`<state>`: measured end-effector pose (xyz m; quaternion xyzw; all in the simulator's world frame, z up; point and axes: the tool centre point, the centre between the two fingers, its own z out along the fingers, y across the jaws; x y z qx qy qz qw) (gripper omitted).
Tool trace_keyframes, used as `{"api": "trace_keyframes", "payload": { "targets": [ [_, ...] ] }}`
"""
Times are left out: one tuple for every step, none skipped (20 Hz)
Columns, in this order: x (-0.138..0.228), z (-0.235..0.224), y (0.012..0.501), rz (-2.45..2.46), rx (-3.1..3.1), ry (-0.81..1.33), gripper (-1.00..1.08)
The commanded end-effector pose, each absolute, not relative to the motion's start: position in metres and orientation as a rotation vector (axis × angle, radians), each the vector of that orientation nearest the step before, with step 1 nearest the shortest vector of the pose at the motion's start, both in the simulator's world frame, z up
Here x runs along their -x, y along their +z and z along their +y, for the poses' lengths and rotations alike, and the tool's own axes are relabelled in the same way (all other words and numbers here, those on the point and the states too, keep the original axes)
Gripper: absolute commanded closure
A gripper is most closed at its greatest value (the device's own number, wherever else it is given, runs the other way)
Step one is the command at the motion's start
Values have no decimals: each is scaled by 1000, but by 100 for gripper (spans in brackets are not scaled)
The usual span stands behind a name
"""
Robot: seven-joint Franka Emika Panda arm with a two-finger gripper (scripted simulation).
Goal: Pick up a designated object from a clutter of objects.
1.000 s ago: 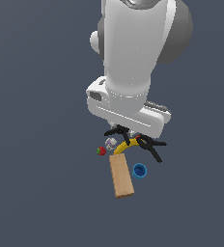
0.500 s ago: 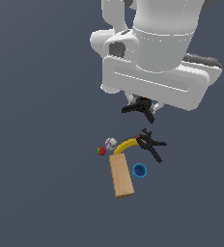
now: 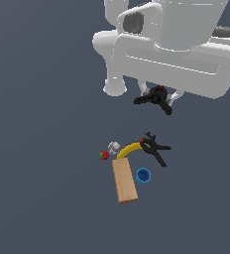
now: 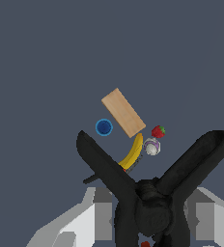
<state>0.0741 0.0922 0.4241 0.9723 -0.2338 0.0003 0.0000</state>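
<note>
The small black spring clamp [image 3: 156, 99] with a tiny red spot hangs in the air under the white hand, and my gripper [image 3: 158, 94] is shut on it. In the wrist view the clamp [image 4: 152, 193] fills the foreground with its handles splayed, held between my gripper [image 4: 151, 224] fingers [image 4: 98, 214]. Well below lies the clutter: a tan wooden block [image 3: 124, 180], a yellow banana [image 3: 129, 149], a blue cup [image 3: 143, 175], a red strawberry [image 3: 104, 155], a pale ball [image 3: 114, 147] and a larger black clamp [image 3: 154, 148].
The wrist view looks down on the block [image 4: 123, 112], cup [image 4: 104, 127], strawberry [image 4: 158, 131], ball [image 4: 152, 146] and banana [image 4: 132, 152] on the dark grey floor [image 3: 37, 149]. The held clamp hides most of the larger one there.
The arm has risen steadily, lifting the small black clamp up out of the clutter. The other objects have stayed in place.
</note>
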Motion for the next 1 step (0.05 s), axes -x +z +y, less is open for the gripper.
{"api": "trace_keyframes", "payload": {
  "targets": [
    [-74, 93, 426, -735, -3054, 0, 108]
  ]
}}
